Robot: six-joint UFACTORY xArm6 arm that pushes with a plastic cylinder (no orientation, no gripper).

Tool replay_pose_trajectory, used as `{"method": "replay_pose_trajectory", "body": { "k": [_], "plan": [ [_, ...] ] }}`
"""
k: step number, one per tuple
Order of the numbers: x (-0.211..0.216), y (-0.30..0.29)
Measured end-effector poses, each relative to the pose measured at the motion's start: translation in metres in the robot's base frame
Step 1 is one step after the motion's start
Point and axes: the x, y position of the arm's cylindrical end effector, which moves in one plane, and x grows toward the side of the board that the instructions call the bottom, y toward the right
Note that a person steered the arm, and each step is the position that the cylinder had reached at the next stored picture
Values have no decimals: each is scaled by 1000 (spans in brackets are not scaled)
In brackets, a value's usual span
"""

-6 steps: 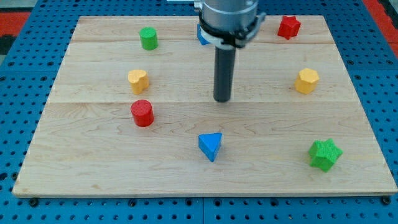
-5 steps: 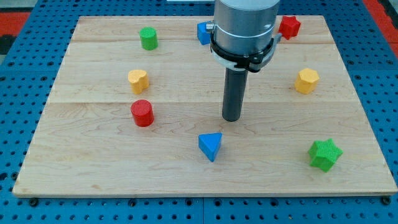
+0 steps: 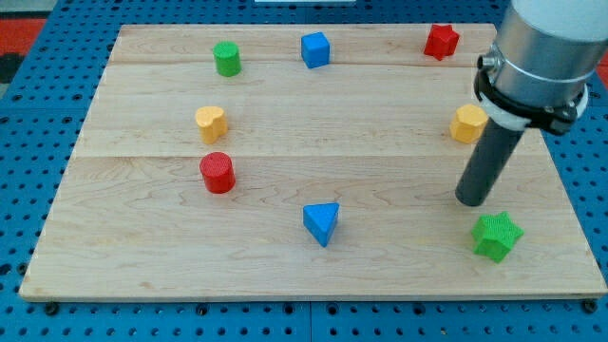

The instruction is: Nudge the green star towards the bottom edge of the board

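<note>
The green star [image 3: 497, 236] lies near the board's bottom right corner. My tip [image 3: 470, 201] rests on the board just above and slightly left of the star, a small gap apart from it. The dark rod rises up to the right, and the arm's grey body partly covers the yellow block [image 3: 465, 124] at the view's right.
A blue triangular block [image 3: 321, 222] lies at bottom centre. A red cylinder [image 3: 218, 173] and a yellow block [image 3: 210, 123] lie at the left. A green cylinder [image 3: 226, 59], a blue cube [image 3: 315, 49] and a red star [image 3: 440, 41] lie along the top. The wooden board [image 3: 142, 266] sits on blue pegboard.
My tip has moved from the board's centre to the right and downward, ending just above the green star. The blue cube is uncovered now. No block has moved.
</note>
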Motion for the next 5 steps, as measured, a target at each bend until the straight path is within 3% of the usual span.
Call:
{"method": "replay_pose_trajectory", "body": {
  "k": [1, 5],
  "plan": [
    [38, -3],
    [40, 0]
  ]
}}
